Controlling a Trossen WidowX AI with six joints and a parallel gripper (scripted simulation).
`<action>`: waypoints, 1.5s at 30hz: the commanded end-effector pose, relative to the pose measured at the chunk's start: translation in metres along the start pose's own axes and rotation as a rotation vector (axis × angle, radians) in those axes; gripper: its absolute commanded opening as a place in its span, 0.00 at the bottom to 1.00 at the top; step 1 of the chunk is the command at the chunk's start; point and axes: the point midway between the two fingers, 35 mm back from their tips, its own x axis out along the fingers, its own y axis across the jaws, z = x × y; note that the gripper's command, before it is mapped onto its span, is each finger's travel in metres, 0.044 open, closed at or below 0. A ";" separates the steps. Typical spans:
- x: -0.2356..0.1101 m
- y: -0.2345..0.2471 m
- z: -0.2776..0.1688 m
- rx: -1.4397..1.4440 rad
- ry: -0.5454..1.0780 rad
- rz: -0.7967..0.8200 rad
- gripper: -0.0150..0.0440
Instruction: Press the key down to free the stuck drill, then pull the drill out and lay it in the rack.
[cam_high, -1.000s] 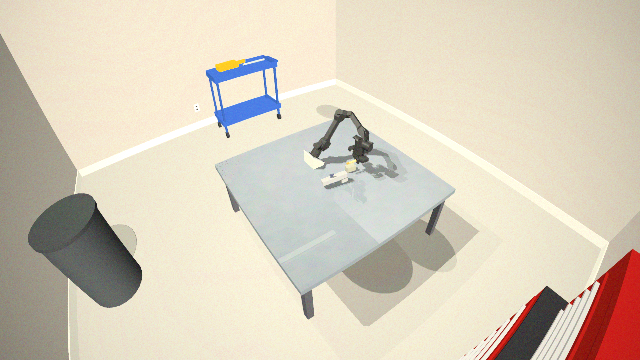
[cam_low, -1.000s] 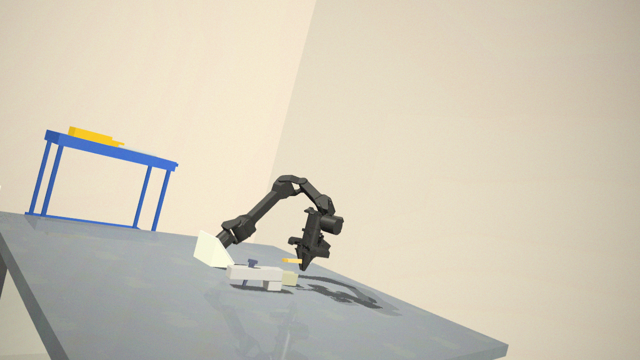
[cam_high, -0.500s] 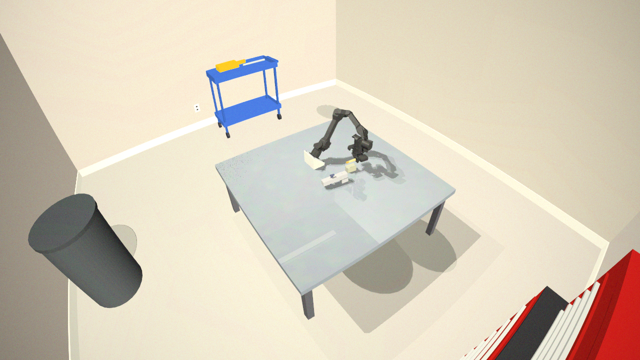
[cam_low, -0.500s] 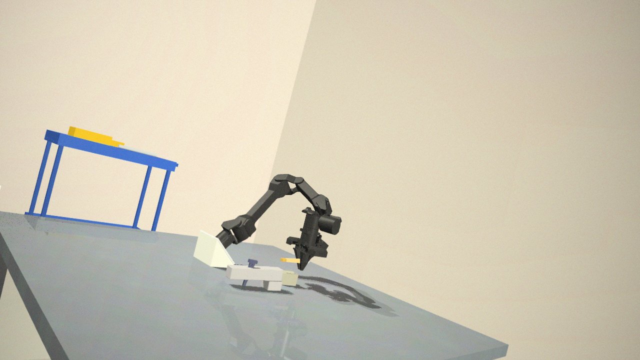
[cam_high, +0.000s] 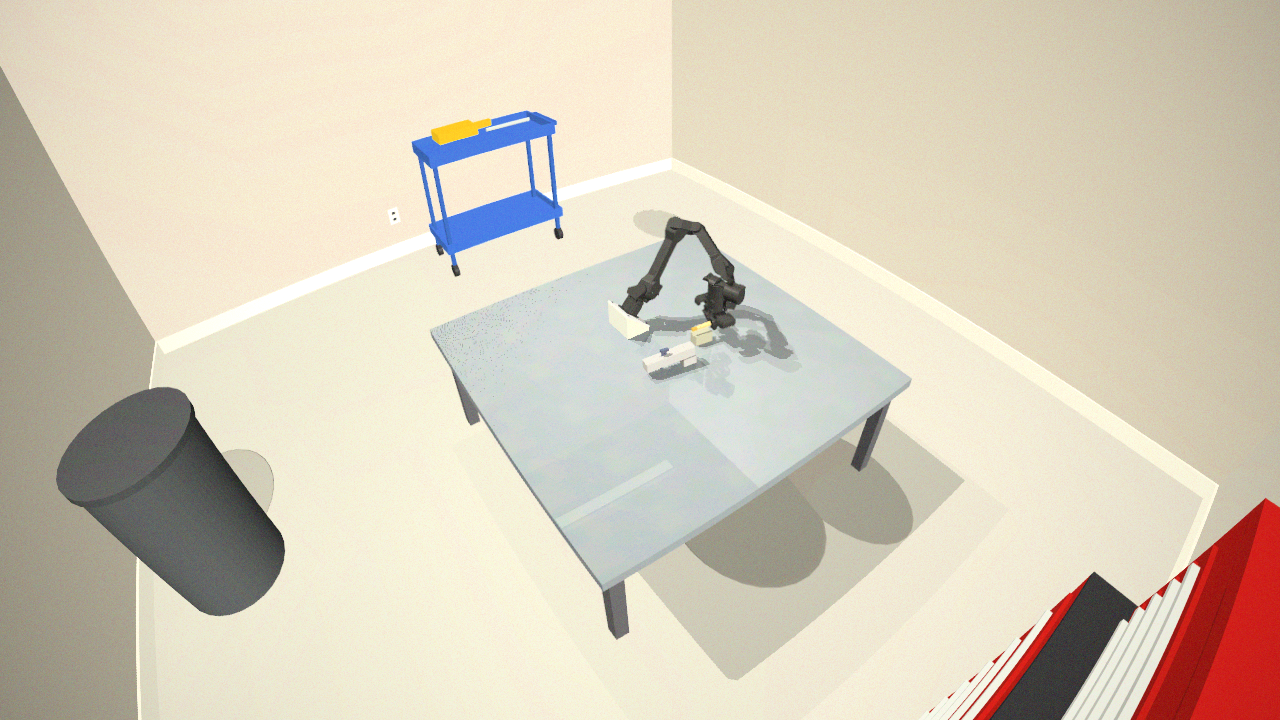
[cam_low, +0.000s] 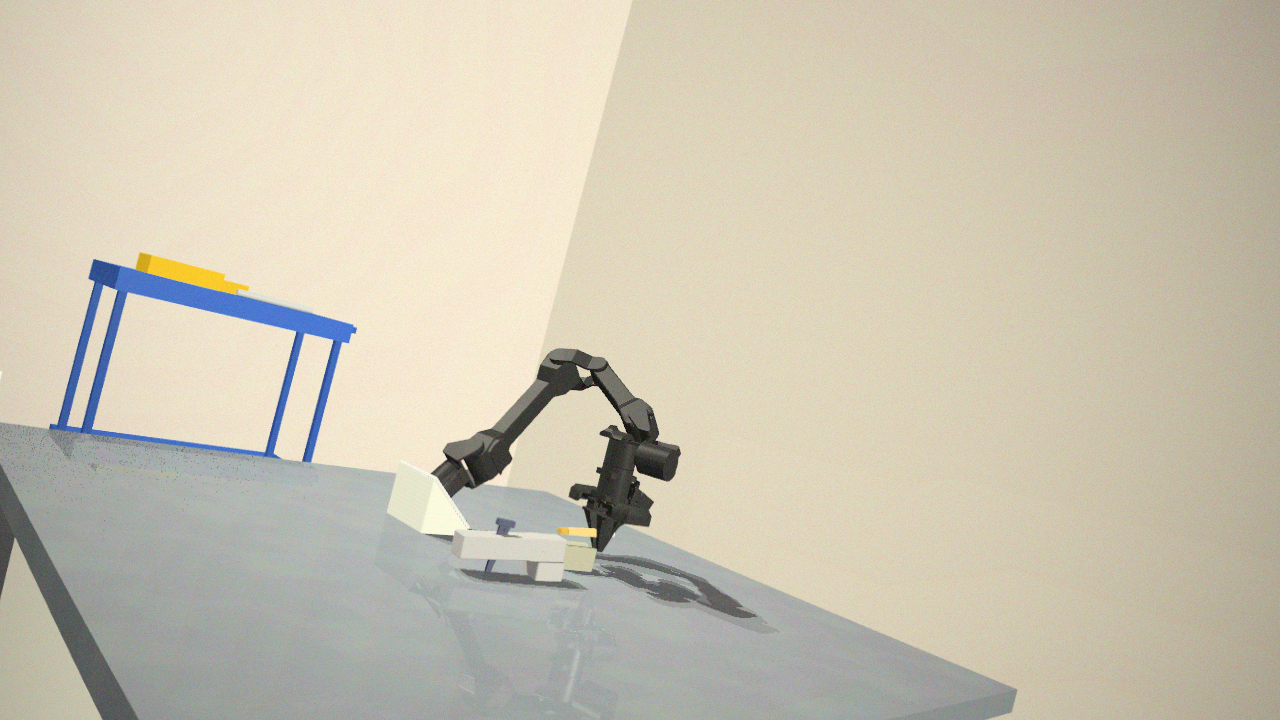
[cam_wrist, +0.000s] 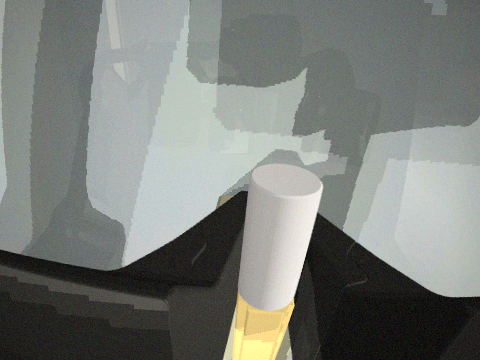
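My gripper (cam_high: 710, 323) (cam_low: 600, 540) (cam_wrist: 266, 206) is shut on the drill (cam_high: 699, 328) (cam_low: 577, 531) (cam_wrist: 279, 240), a yellow shaft with a white cylindrical end, held level. The drill sits right over the beige rack (cam_high: 704, 339) (cam_low: 580, 559); I cannot tell if they touch. In the wrist view my fingers hide the rack. The white holder block (cam_high: 673, 360) (cam_low: 505, 544) with the dark blue key (cam_high: 664, 351) (cam_low: 505, 524) on top lies just beside the rack, apart from the drill.
A white wedge (cam_high: 625, 319) (cam_low: 424, 501) stands at the arm's base. The grey table (cam_high: 626, 465) (cam_low: 223, 608) carries a pale strip (cam_high: 617, 490) near its front. A blue cart (cam_high: 487, 192), a grey bin (cam_high: 170, 501) and a red cabinet (cam_high: 1235, 608) stand on the floor.
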 end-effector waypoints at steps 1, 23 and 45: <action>0.004 0.000 -0.001 0.005 0.003 -0.003 0.25; 0.022 0.000 0.001 0.001 -0.001 -0.003 0.39; -0.012 0.000 0.000 0.005 0.004 -0.003 1.00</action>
